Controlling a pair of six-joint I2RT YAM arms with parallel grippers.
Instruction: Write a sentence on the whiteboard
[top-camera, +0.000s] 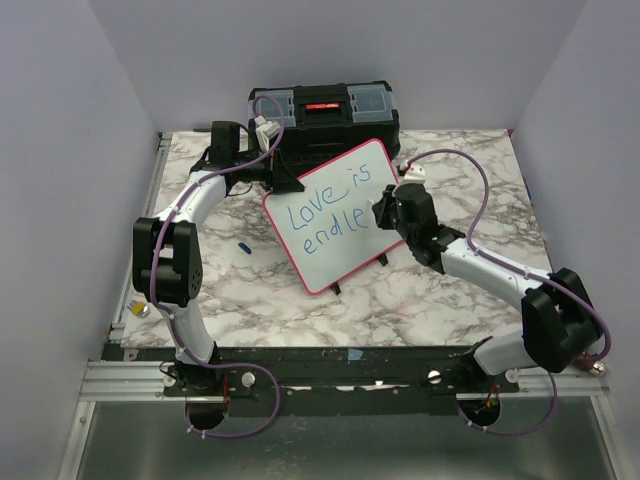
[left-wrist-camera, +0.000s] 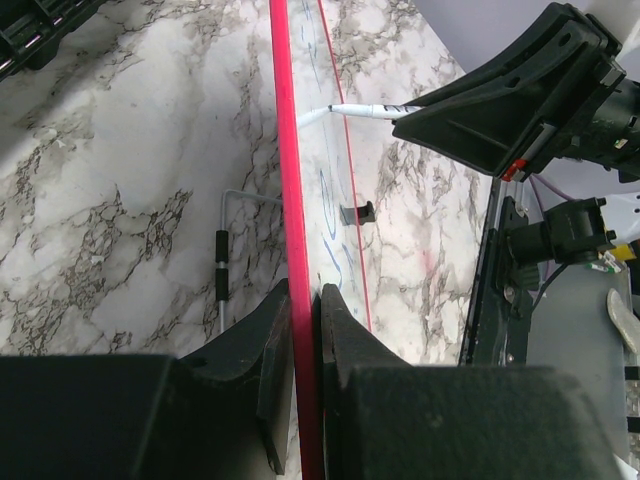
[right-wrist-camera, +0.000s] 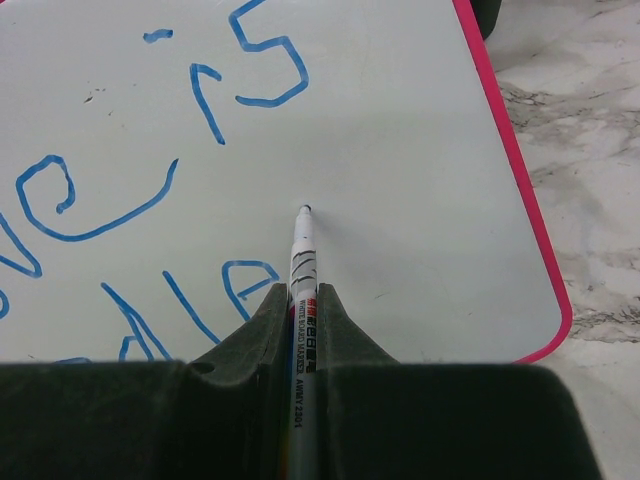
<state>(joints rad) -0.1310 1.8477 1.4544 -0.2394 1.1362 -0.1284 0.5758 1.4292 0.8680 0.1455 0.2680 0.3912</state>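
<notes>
The whiteboard (top-camera: 335, 215) with its pink-red frame stands tilted in the middle of the table. On it is the sentence (top-camera: 325, 212) in blue: "Love is" with "endle" beneath. My left gripper (left-wrist-camera: 300, 300) is shut on the board's red edge (left-wrist-camera: 290, 180) at its left side. My right gripper (right-wrist-camera: 303, 292) is shut on a white marker (right-wrist-camera: 302, 250); its tip touches the board just right of "endle" (right-wrist-camera: 245, 285). The marker also shows in the left wrist view (left-wrist-camera: 370, 110).
A black toolbox (top-camera: 325, 112) stands behind the board. A small blue marker cap (top-camera: 243, 246) lies on the marble table (top-camera: 420, 290) left of the board. A wire stand with a black sleeve (left-wrist-camera: 221, 275) lies behind the board.
</notes>
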